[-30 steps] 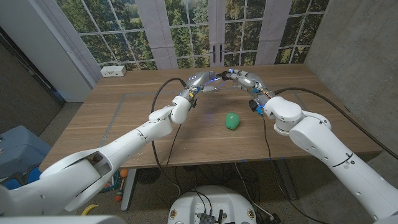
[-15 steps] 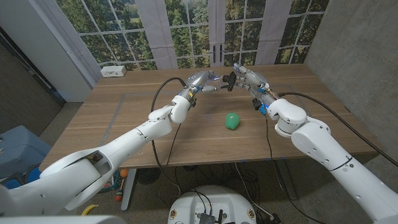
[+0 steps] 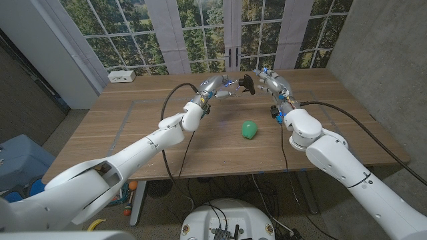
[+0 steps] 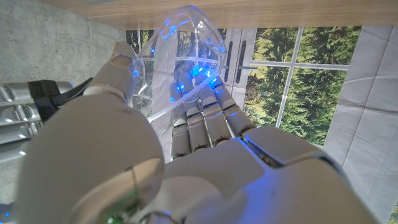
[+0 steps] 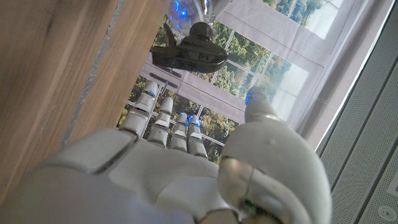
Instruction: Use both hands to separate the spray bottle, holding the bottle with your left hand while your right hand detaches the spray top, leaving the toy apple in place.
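Note:
My left hand [image 3: 213, 85] holds the clear spray bottle [image 4: 180, 56] above the far middle of the table, fingers and thumb wrapped round its body. A thin tube shows inside the bottle. The black spray top [image 3: 248, 83] sits at the bottle's end, pointing toward my right hand [image 3: 273, 84]. In the right wrist view the spray top [image 5: 189, 53] hangs just beyond the fingertips [image 5: 163, 102], with a gap between; the right hand [image 5: 186, 168] has thumb and fingers apart and nothing in them. The green toy apple [image 3: 249, 129] lies on the table nearer me, below the bottle.
A white box [image 3: 121, 76] stands at the table's far left corner. Black cables run along both forearms. Windows and a curtain lie behind the wooden table [image 3: 133, 133]; a grey wall is on the right.
My right hand has drawn back to the right, away from the spray top it was touching. The black top stays at the bottle's end. Left hand and apple have not moved.

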Action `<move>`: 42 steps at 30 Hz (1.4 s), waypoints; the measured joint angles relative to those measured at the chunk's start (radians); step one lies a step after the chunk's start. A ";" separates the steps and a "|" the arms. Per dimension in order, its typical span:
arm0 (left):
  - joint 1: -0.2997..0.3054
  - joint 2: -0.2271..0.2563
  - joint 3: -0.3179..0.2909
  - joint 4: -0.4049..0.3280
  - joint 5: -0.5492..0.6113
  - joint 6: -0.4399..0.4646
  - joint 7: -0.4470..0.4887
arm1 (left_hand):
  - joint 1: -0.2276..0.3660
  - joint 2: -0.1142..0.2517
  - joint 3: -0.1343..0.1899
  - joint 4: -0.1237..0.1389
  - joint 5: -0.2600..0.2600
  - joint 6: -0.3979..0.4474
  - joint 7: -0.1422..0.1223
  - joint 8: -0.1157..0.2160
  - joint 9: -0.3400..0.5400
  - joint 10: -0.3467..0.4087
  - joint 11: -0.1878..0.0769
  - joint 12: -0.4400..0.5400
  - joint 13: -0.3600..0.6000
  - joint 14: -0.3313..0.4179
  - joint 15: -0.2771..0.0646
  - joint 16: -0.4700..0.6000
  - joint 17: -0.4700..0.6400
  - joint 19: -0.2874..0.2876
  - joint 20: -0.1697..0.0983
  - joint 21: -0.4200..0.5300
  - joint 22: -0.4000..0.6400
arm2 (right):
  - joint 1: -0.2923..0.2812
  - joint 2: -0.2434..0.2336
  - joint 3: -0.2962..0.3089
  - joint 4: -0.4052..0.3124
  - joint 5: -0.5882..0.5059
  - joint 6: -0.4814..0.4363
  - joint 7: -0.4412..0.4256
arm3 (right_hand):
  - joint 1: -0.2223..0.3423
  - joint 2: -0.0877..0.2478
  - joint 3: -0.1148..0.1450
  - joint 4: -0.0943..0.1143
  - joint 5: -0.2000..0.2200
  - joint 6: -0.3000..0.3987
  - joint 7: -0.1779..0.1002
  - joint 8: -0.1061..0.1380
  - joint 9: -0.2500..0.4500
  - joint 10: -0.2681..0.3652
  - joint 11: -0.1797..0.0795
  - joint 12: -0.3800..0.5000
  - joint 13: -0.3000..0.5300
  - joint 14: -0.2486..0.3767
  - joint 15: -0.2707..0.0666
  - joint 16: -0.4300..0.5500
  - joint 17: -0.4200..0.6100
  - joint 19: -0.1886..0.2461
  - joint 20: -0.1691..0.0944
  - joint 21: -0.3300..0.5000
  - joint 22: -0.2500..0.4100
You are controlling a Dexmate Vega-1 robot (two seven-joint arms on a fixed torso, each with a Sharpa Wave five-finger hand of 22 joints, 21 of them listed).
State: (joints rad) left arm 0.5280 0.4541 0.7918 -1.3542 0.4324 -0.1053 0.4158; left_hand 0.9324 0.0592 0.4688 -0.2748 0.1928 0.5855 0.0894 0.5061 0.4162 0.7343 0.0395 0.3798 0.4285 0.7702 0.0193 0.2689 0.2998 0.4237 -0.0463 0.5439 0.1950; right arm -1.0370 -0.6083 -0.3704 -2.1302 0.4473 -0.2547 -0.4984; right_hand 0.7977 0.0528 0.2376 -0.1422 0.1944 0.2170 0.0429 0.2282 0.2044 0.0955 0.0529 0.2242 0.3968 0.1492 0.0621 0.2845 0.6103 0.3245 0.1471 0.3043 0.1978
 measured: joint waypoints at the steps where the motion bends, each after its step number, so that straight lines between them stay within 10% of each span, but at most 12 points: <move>1: 0.000 0.000 -0.001 0.001 -0.010 -0.005 -0.002 | 0.000 0.000 0.000 0.000 0.000 0.000 0.000 0.000 0.000 0.000 0.000 0.000 0.000 0.000 0.000 0.000 0.000 0.000 0.000 0.000 0.000 | 0.005 -0.001 -0.007 -0.006 -0.011 -0.020 -0.012 | -0.007 -0.007 0.000 0.000 -0.003 0.016 0.008 0.004 0.000 -0.005 0.005 0.000 0.000 -0.003 0.003 -0.002 0.000 -0.004 0.004 0.000 0.000; 20: 0.001 -0.022 -0.042 0.053 -0.148 -0.077 -0.063 | 0.000 0.000 -0.001 0.001 -0.001 0.000 0.000 0.000 0.004 0.000 0.000 0.000 0.000 0.004 0.000 -0.006 0.002 -0.005 0.005 0.004 0.000 | 0.094 -0.023 -0.106 -0.060 -0.191 -0.284 -0.090 | 0.037 -0.026 0.006 -0.022 -0.010 0.106 -0.032 0.023 0.000 -0.008 0.008 0.000 -0.003 -0.028 0.013 -0.023 -0.008 -0.007 0.007 -0.006 -0.003; 42: -0.020 -0.031 -0.041 0.075 -0.217 -0.104 -0.145 | 0.000 0.000 -0.001 0.001 -0.004 0.000 0.000 0.000 0.007 0.000 0.000 0.000 0.000 0.004 0.000 -0.002 0.005 -0.007 0.003 0.008 0.000 | 0.188 -0.005 -0.228 -0.047 -0.367 -0.376 -0.061 | 0.107 -0.028 0.026 -0.028 -0.010 0.282 -0.072 0.074 0.003 0.060 -0.024 0.020 -0.008 -0.006 -0.013 -0.017 -0.018 0.018 -0.018 -0.006 -0.002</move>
State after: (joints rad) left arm 0.5083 0.4232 0.7512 -1.2792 0.2151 -0.2095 0.2704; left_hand 0.9324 0.0592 0.4675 -0.2736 0.1891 0.5859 0.0898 0.5061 0.4233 0.7344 0.0395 0.3798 0.4286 0.7739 0.0192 0.2672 0.3046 0.4164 -0.0430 0.5514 0.1952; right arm -0.8489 -0.6130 -0.5984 -2.1775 0.0804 -0.6309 -0.5595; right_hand 0.9048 0.0249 0.2631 -0.1698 0.1848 0.4994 -0.0295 0.3021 0.2072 0.1558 0.0291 0.2440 0.3893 0.1434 0.0494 0.2672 0.5927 0.3426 0.1288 0.2980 0.1953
